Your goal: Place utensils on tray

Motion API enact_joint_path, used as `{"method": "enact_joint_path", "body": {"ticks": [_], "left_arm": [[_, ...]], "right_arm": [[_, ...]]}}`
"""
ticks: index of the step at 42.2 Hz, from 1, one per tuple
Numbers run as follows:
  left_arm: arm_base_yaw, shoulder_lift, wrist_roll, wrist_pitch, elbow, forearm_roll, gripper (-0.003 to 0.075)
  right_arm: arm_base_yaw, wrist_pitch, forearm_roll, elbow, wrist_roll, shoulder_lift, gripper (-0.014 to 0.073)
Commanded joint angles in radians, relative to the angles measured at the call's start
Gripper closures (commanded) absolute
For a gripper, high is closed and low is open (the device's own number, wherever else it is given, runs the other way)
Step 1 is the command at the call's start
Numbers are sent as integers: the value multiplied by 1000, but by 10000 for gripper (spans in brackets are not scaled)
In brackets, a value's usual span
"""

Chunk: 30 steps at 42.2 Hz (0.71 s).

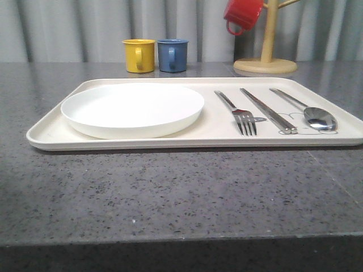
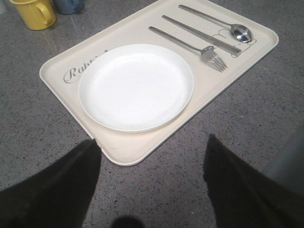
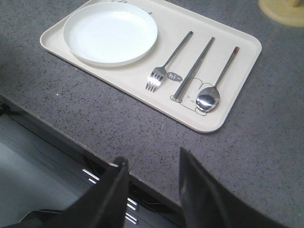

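The tray (image 1: 51,135) holds a plate (image 1: 132,109), fork (image 1: 237,113), chopsticks (image 1: 267,110) and spoon (image 1: 309,111). Both claws, left (image 2: 152,187) and right (image 3: 152,190), are partly open and empty, well apart from them.

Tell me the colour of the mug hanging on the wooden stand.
Red mug, clearest in the front view.

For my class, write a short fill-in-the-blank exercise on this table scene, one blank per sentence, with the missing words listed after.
1. On the tray, the ______ lie between the fork and the spoon.
2. The white plate sits on the tray's ______ side in the front view.
3. Behind the tray, the yellow mug stands beside a ______ mug.
4. The red mug hangs on a wooden ______.

Missing words: chopsticks; left; blue; stand
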Motion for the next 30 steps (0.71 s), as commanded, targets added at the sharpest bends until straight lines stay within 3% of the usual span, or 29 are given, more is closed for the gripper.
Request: {"method": "enact_joint_path", "body": {"ticks": [1, 7, 13, 15, 30], "left_arm": [[-6, 8, -8, -76, -27, -11, 372], [-6, 8, -8, -76, -27, -11, 579], [-6, 8, -8, -76, -27, -11, 738], [-6, 8, -8, -76, -27, -11, 741], [-6, 8, -8, -76, -27, -11, 741]], "right_arm": [[-1, -69, 22, -5, -5, 11, 361], [-1, -75, 22, 0, 6, 11, 498], [-1, -97, 22, 0, 52, 11, 633], [-1, -106, 22, 0, 56, 11, 666], [-1, -130, 22, 0, 56, 11, 659]]}}
